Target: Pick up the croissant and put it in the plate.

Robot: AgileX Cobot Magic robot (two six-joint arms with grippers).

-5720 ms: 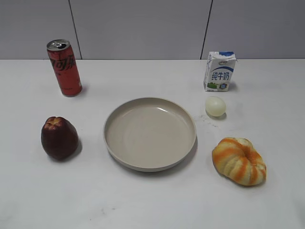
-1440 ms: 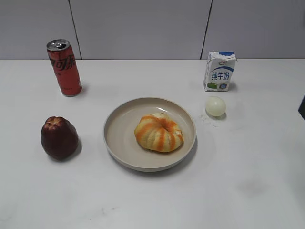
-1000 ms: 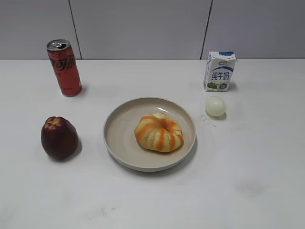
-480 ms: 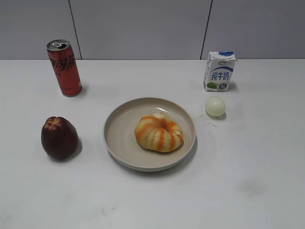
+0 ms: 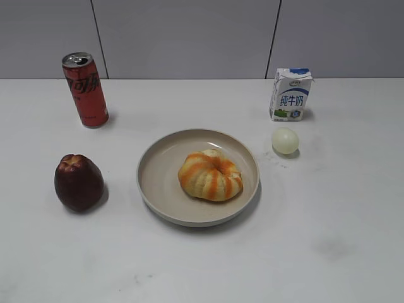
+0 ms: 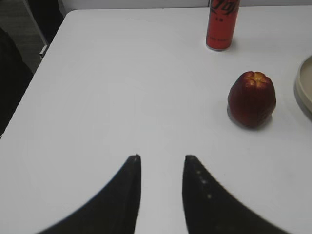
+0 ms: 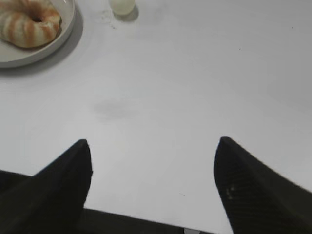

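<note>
while my right pincer (image 7: 153, 185) hangs over the bare white table (image 7: 195, 73), its two dark fingers are wide apart and hold nothing. my left pincer (image 6: 161, 168) has its fingers close, with just a small gap between them, and it holds nothing too. it sits over the table near the dark red apple (image 6: 251, 99), with the red can (image 6: 222, 24) far behind.

from my right side i can see the croissant (image 7: 28, 25) up in the corner. it lies in the plate (image 7: 68, 27), a bit toward the right part of it, so i think the job is done. the small egg (image 7: 122, 6) is just beside the plate.

the croissant looks puffy and soft, and light i guess. if i had to grab it again, i would pinch it gently across its fat striped sides, not the dimple in the middle, so it does not squash.
</note>
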